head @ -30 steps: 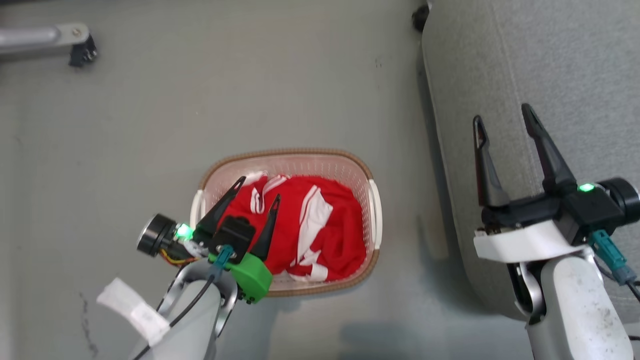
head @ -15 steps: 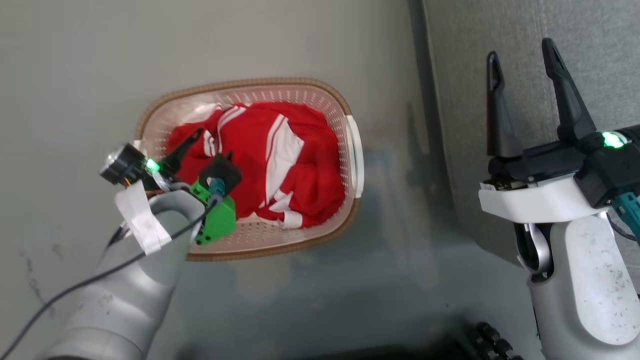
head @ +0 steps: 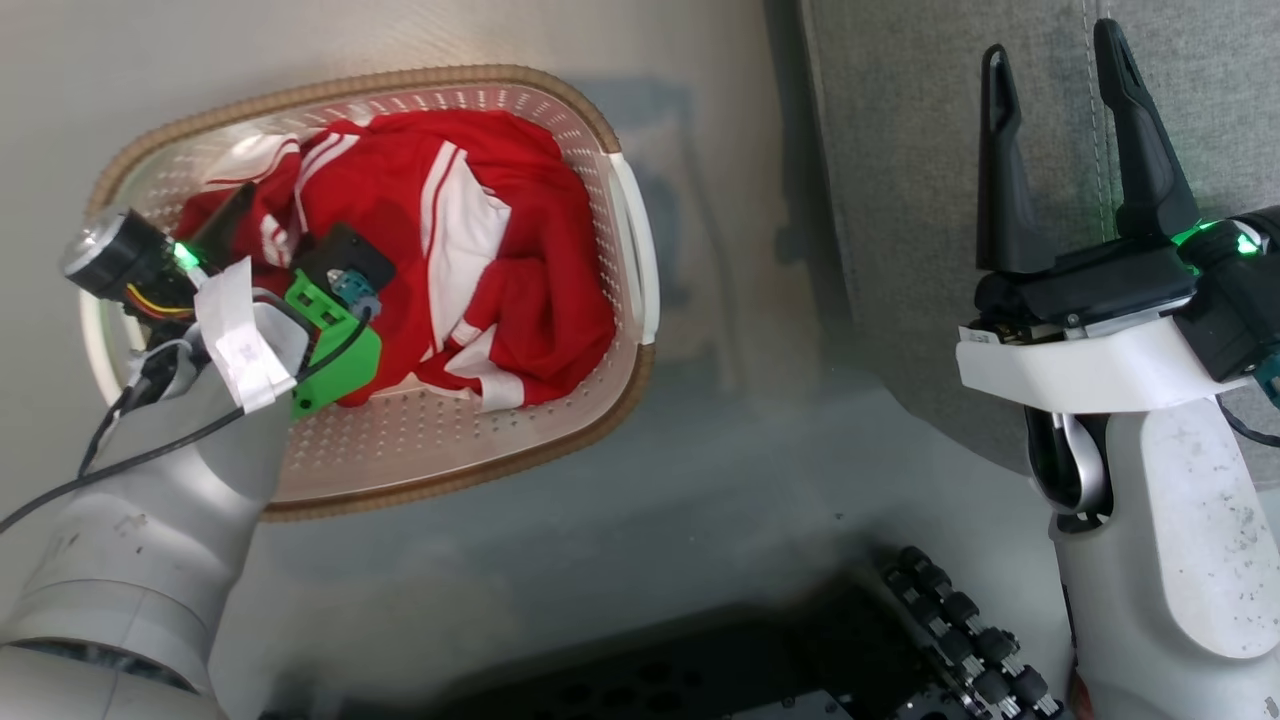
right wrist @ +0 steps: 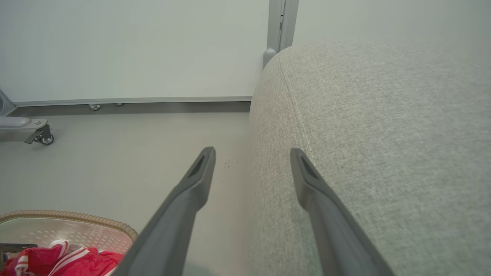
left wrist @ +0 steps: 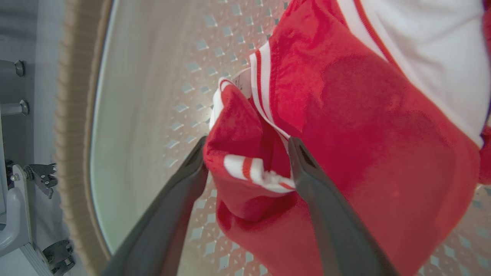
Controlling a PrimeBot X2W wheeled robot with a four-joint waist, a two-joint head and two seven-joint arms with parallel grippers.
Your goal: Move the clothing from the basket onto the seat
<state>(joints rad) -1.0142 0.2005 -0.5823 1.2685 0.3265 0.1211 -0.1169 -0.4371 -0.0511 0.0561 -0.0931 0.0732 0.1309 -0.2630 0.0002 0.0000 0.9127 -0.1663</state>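
The red clothing (head: pixel 500 270) with white stripes lies bunched in the cream basket (head: pixel 450 480) on the floor. My left gripper (head: pixel 265 225) is down inside the basket at the garment's left end. In the left wrist view it (left wrist: pixel 247 143) stands open, its two fingers on either side of a raised fold of the clothing (left wrist: pixel 364 134) with white trim. My right gripper (head: pixel 1050 45) is open and holds nothing, hanging over the near edge of the grey seat (head: pixel 900 150). The right wrist view shows the same gripper (right wrist: pixel 252 152) over the seat (right wrist: pixel 383 153) corner, with the basket (right wrist: pixel 76 218) at lower left.
Grey floor lies between basket and seat. My black wheeled base (head: pixel 800 660) shows at the bottom. A metal leg with a caster (right wrist: pixel 36 132) stands by the far wall, and a grey post (right wrist: pixel 282 23) rises behind the seat.
The head camera has dropped closer, so basket and seat look bigger and shifted. My left gripper has gone down into the basket onto the clothing's left fold. The right gripper stays open.
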